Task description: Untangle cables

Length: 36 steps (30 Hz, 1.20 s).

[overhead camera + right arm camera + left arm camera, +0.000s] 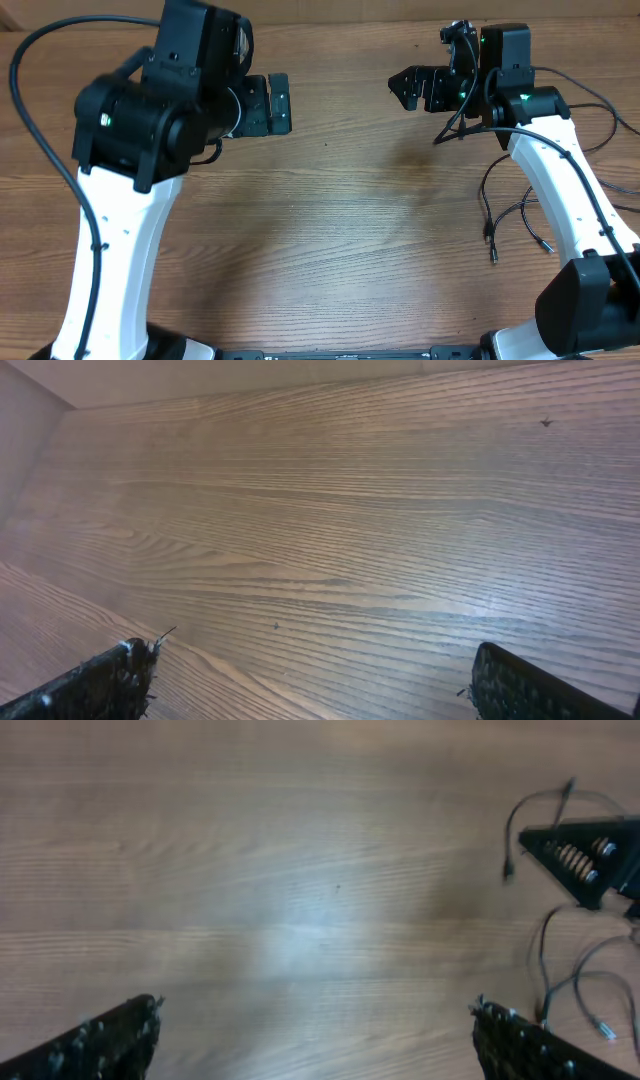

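Wood-grain table [330, 250], cables [487, 230] rt side

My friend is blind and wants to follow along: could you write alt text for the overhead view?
Two robot hands, the left hand and the right hand, both open and empty, face each other across a gap above a wooden table. Thin black cables lie loose on the table by the right arm, touched by neither hand.

On the brown wooden table [330, 250], the thin black cables [487, 225] lie at the right, beside and partly under the white right arm [560, 190]. The black left gripper [280, 103] and the black right gripper [402, 90] face each other across the far middle, well apart.
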### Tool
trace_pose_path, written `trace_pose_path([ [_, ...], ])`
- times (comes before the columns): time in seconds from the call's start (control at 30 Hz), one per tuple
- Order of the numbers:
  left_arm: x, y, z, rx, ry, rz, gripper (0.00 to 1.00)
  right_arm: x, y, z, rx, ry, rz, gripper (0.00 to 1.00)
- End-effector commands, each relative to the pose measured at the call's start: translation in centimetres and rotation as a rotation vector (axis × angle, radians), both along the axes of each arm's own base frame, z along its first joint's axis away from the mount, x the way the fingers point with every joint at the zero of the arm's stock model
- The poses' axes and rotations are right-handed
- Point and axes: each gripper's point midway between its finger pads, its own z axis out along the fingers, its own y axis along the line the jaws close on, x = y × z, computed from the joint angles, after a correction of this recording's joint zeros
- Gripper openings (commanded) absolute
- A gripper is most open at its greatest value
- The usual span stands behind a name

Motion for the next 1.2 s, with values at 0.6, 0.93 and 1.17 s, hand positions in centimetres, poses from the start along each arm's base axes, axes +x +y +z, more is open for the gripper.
trace_pose_path([
  [0.6, -2.8, 4.0, -4.4, -0.108, -0.410, 0.043, 1.00, 0.1, 0.1, 0.7, 0.002, -0.021, 0.009, 1.00],
  [0.93, -4.1, 6.5, -7.8, -0.123, -0.770, 0.030, 1.00, 0.1, 0.1, 0.7, 0.002, -0.021, 0.008, 1.00],
  [1.17, -5.7, 7.8, -10.0, -0.106, -0.979, 0.043, 1.00, 0.1, 0.1, 0.7, 0.002, -0.021, 0.008, 1.00],
])
